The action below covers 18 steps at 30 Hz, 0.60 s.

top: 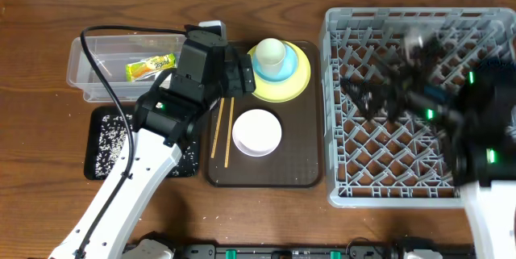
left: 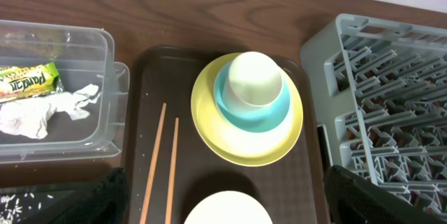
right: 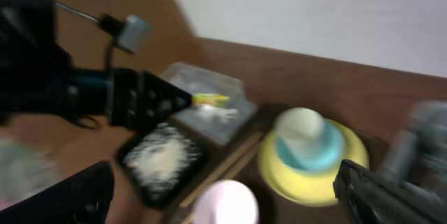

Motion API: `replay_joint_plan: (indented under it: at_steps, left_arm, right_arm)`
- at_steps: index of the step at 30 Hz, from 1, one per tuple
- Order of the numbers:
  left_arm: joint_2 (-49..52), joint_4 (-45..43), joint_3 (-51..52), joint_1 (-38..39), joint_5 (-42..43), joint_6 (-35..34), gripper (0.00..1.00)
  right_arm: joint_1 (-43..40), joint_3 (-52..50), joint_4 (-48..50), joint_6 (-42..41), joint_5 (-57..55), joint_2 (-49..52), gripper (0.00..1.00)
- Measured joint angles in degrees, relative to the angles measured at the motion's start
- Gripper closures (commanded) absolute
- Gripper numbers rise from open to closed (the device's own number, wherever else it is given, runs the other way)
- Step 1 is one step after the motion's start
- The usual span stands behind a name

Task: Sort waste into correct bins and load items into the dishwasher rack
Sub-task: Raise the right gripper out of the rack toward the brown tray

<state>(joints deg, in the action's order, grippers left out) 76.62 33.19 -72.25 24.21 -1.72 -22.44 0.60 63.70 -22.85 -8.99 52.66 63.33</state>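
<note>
My left gripper [top: 242, 73] [left: 225, 176] hangs open over the brown tray, holding nothing. Below it lie the white bowl [top: 256, 132] [left: 227, 210] and two chopsticks [top: 222, 130] [left: 160, 161]. Behind them the small white cup [left: 255, 77] sits in the light blue bowl [left: 269, 116] on the yellow plate [top: 286, 81] [left: 244, 144]. The clear tub [top: 89, 69] holds the wrapper [top: 149, 65] [left: 28, 81] and napkin [left: 42, 112]. The black tray [top: 101, 162] [right: 133, 168] carries rice scraps [right: 164, 155]. My right gripper [top: 367, 89] [right: 223, 182], blurred, is open above the grey rack [top: 419, 178].
The brown serving tray [top: 298, 162] [left: 140, 91] lies between the bins and the rack. A black cable [top: 101, 65] from the left arm loops across the clear tub. A white wall [right: 314, 8] stands behind the wooden table [top: 40, 130].
</note>
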Motion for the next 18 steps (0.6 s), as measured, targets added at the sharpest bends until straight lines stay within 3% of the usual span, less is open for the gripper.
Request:
replay_joint_plan:
  at_steps: [6, 9, 12, 18]
  left_arm:
    - [0.00, 0.00, 0.00, 0.00, 0.00, 0.02, 0.09]
    - [0.00, 0.00, 0.00, 0.00, 0.00, 0.02, 0.09]
    - [0.00, 0.00, 0.00, 0.00, 0.00, 0.02, 0.09]
    - [0.00, -0.04, 0.00, 0.00, -0.02, 0.02, 0.09]
  right_arm:
    - [0.00, 2.97, 8.37, -6.10, 11.85, 12.00, 0.01]
    - [0.02, 2.97, 8.83, -9.01, 12.52, 15.37, 0.20]
    - [0.83, 2.97, 6.36, -11.08, 7.93, 16.70, 0.43]
    - [8.20, 2.99, 1.66, -11.54, -14.05, 16.76, 0.41]
